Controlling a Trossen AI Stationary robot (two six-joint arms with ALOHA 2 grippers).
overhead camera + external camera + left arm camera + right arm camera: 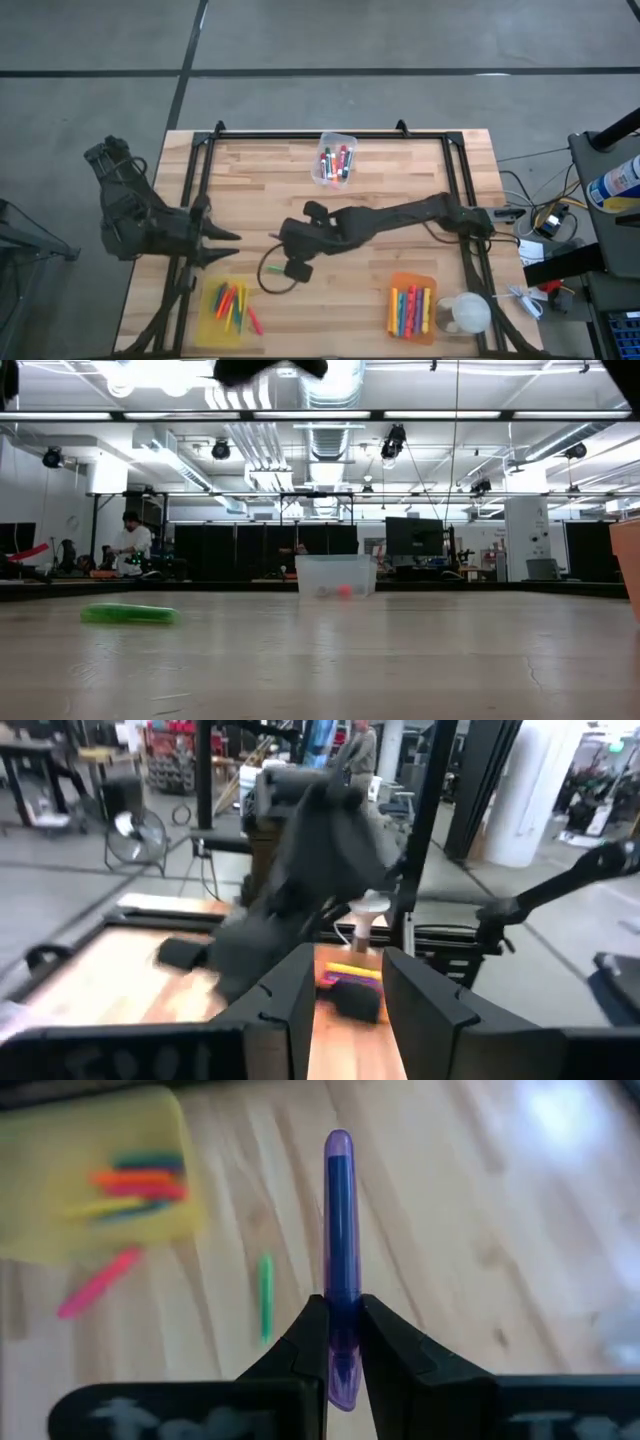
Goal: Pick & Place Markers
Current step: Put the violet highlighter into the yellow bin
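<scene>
Purple and slim, a marker point(338, 1260) is pinched between the two dark fingers of the right gripper point(338, 1342), its long axis running straight out ahead of the fingers so that one rounded end points forward, away from the wrist, and the other end sits down between the fingertips. In the high view that right gripper point(292, 243) hangs over the middle of the wooden table point(400, 180), the arm reaching in from the table's right edge. Below it a green marker point(265, 1297) lies flat on the boards by itself, its length roughly parallel to the held one; from table height the same green marker point(129, 614) shows lying on its side, well in front of the clear bin point(337, 574). A pink marker point(98, 1283) lies slanted on the wood just beside the yellow bin point(60, 1230), which holds a loose bundle of orange, red, yellow and green markers point(135, 1180) lying mostly side by side. The clear bin point(336, 157) at the table's far edge has several red and dark markers in it, and an orange bin point(413, 308) near the right front corner holds a row of markers laid parallel. The left gripper point(222, 237) waits over the table's left edge, its fingers point(290, 1000) spread apart and holding nothing.
</scene>
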